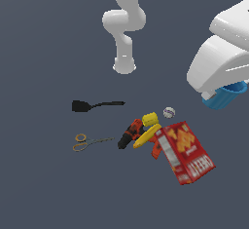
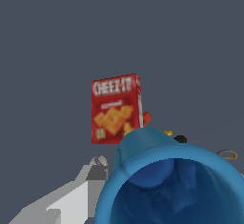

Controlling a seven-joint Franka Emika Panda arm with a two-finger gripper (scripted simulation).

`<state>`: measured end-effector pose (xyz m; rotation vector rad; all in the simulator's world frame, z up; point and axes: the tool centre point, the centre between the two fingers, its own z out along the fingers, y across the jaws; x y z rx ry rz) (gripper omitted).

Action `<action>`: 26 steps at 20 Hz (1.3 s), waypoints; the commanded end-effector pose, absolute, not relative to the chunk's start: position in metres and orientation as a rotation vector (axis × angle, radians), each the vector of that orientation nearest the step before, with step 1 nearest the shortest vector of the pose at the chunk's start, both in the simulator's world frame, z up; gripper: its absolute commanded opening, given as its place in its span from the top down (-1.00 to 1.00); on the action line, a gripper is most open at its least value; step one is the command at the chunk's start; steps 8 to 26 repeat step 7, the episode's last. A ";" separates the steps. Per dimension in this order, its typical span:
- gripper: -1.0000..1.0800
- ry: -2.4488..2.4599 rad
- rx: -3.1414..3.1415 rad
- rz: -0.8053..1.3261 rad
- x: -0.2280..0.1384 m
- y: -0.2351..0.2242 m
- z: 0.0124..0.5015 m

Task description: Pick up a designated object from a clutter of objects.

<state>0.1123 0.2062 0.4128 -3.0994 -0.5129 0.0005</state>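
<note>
The bright blue cup (image 1: 225, 96) hangs high above the floor at the exterior view's right, under the white hand, with my gripper (image 1: 217, 93) shut on it. The cup's open mouth (image 2: 167, 185) fills the near part of the wrist view, and one grey finger (image 2: 82, 195) shows beside it. The other finger is hidden. Far below lies the clutter: a red cracker box (image 1: 187, 153), a yellow banana (image 1: 147, 135), a yellow block (image 1: 150, 119), a red-black drill (image 1: 129, 134) and a small white-purple ball (image 1: 168, 112).
A black spatula (image 1: 95, 105) and scissors (image 1: 90, 143) lie apart from the pile toward the exterior view's left. The arm's white base (image 1: 124, 66) stands behind them. In the wrist view the cracker box (image 2: 116, 108) and the ball (image 2: 99, 160) show past the cup.
</note>
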 end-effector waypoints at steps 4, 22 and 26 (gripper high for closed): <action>1.00 -0.512 -3.100 0.000 0.113 0.210 0.423; 1.00 -0.512 -3.100 0.000 0.113 0.210 0.424; 1.00 -0.512 -3.100 0.000 0.113 0.210 0.424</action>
